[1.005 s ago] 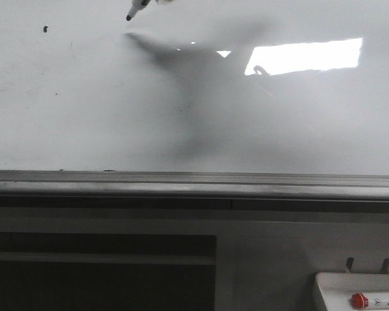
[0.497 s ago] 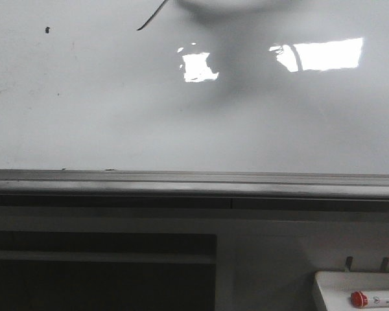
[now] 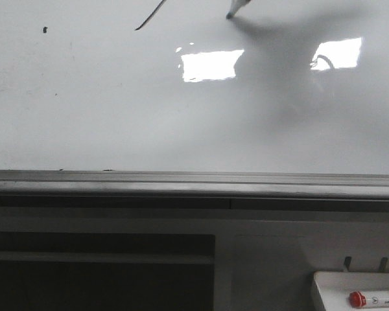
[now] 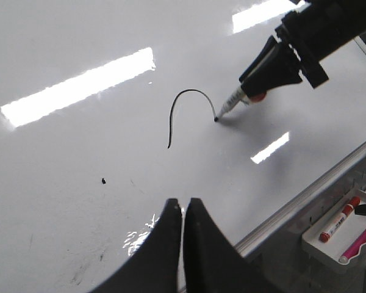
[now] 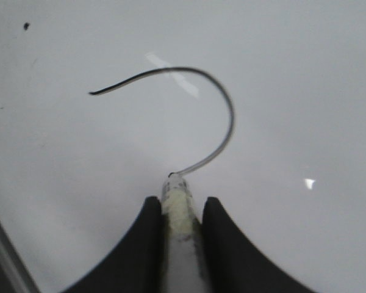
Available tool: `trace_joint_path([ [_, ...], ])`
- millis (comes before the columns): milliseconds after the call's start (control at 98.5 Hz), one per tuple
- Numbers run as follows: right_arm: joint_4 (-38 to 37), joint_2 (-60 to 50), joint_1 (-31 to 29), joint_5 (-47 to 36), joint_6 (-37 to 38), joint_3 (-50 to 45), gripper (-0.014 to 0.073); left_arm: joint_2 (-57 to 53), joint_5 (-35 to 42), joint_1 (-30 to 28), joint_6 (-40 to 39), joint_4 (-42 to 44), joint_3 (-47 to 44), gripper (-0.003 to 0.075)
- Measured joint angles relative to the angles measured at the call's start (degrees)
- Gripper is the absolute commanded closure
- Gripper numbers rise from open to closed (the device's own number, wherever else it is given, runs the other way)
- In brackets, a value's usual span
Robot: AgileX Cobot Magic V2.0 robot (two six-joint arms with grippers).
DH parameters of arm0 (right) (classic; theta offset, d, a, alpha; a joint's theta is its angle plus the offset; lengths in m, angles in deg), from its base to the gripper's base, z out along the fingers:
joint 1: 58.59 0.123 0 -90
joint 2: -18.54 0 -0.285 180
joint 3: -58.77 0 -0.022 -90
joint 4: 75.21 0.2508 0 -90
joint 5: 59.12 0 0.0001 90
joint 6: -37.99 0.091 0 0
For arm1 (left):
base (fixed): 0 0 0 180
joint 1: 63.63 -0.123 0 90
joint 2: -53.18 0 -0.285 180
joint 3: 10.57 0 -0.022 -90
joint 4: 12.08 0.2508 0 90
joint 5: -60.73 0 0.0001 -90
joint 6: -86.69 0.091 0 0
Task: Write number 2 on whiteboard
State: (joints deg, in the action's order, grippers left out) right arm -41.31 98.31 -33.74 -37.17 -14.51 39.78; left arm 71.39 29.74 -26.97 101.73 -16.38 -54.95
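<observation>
The right tool (image 5: 178, 210) is clamped on a marker (image 5: 180, 220), the barrel filling the gap between its two dark fingers and the tip touching the whiteboard (image 5: 293, 91) directly ahead of them. From that tip the number 2 (image 5: 222, 107) runs forward as an unfinished thin black arc: only the curved top exists, ending in a free tail well off to one side. In the left wrist view the same arc (image 4: 183, 107) lies well ahead of the left tool (image 4: 183, 210), whose fingers stand nearly together with a narrow slit between them and nothing held. The front view cuts off most of the work: only the tail of the stroke (image 3: 149, 18) and the marker tip (image 3: 236, 9) enter at the top edge, and neither tool body is visible there. A tray (image 4: 320, 244) beyond the board's edge rail (image 3: 194, 184) holds a red-capped marker (image 4: 340, 220); a pink object beside it is partly cropped and cannot be identified.
</observation>
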Motion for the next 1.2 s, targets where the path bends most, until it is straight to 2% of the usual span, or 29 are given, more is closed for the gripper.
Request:
trace_joint_path([
  [345,3.9,10.4,14.1,-9.5,0.7,-3.2,0.0654,0.0,0.1,0.0,0.0,0.0,0.0,0.0741],
  [579,5.0,11.9,14.8,-10.7,0.9,-3.2,0.0654,0.0,0.1,0.0,0.0,0.0,0.0,0.0741],
  [690,5.5,9.8,12.1,-7.6,1.1,-3.4,0.0654,0.0,0.2,0.0,0.0,0.0,0.0,0.0741],
  [812,5.6,5.0,6.3,-3.1,1.4,-5.6,0.0654,0.0,0.2,0.0,0.0,0.0,0.0,0.0741],
  [1127,7.4,-11.4,-16.5,3.6,2.0,-16.2,0.0654,0.0,0.2,0.0,0.0,0.0,0.0,0.0741],
  [1198,7.9,-13.5,-19.6,3.8,2.4,-18.1,0.0654,0.0,0.2,0.0,0.0,0.0,0.0,0.0741],
])
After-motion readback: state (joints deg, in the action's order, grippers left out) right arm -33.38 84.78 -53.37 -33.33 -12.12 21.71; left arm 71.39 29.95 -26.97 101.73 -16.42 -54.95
